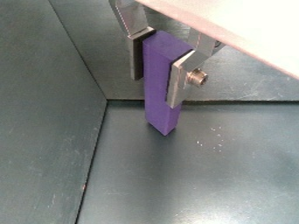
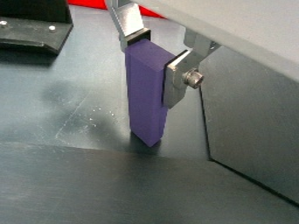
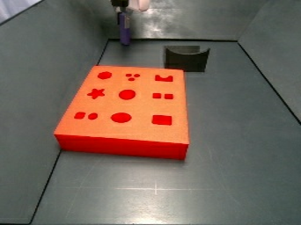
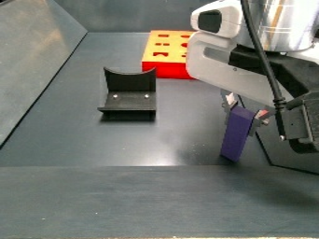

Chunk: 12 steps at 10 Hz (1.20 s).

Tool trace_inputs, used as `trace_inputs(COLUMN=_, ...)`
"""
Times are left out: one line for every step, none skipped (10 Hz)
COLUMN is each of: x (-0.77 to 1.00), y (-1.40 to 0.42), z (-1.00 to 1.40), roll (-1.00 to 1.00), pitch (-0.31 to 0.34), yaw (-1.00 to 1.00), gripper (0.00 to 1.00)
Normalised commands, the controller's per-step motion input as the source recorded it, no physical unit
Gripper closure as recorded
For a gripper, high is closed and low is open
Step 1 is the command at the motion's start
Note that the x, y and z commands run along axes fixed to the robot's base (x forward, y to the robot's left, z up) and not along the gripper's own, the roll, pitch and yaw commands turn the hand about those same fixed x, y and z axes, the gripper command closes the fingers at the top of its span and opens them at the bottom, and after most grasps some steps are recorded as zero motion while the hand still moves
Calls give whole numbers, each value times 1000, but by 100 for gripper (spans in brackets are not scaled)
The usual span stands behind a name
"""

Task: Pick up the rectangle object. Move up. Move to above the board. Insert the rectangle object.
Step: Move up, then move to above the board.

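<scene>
The rectangle object is a slim purple block (image 1: 162,101), standing upright with its lower end at or just above the dark floor near the back wall. My gripper (image 1: 162,59) is shut on its upper part, one silver finger (image 1: 179,80) on each side. The hold also shows in a wrist view (image 2: 146,96). In a side view the block (image 3: 122,32) hangs under the gripper (image 3: 122,16), behind the far edge of the red board (image 3: 141,107). In a side view the block (image 4: 236,136) stands well clear of the board (image 4: 166,58).
A black bracket with a scooped top edge stands beside the board's far right corner, and also shows in a side view (image 4: 127,93) and a wrist view (image 2: 30,35). Grey walls enclose the floor on all sides.
</scene>
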Motion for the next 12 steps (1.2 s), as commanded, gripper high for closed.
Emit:
trace_inputs(x=0, y=0, z=833, roll=0, pitch=0, yaw=0, gripper=100)
trace_inputs(x=-42, y=14, z=829, roll=-6, pitch=8, yaw=-39, gripper=100)
trace_inputs(x=-74, y=9, z=703, roll=12, pitch=37, yaw=-48, gripper=100)
trace_inputs(x=-62, y=1, z=578, roll=33, pitch=52, yaw=-45, gripper=100)
trace_inputs(x=-48, y=0, z=445, roll=49, pitch=63, yaw=-34, gripper=100)
trace_inputs(x=-39, y=-5, z=261, roll=68, pitch=73, yaw=-12, gripper=100)
trace_inputs(x=-485, y=210, z=1000, roll=167, pitch=90, yaw=119, gripper=100)
trace_inputs(x=-491, y=203, z=1000, roll=161, pitch=68, yaw=116, gripper=100)
trace_inputs(x=-467, y=170, z=1000, roll=148, pitch=43, yaw=94, gripper=100)
trace_inputs(x=-410, y=128, z=1000, roll=131, pitch=27, yaw=59, gripper=100)
trace_inputs(x=-377, y=119, z=1000, roll=120, pitch=31, yaw=48, gripper=100)
trace_inputs(x=-296, y=89, z=1000, roll=99, pitch=37, yaw=28, gripper=100)
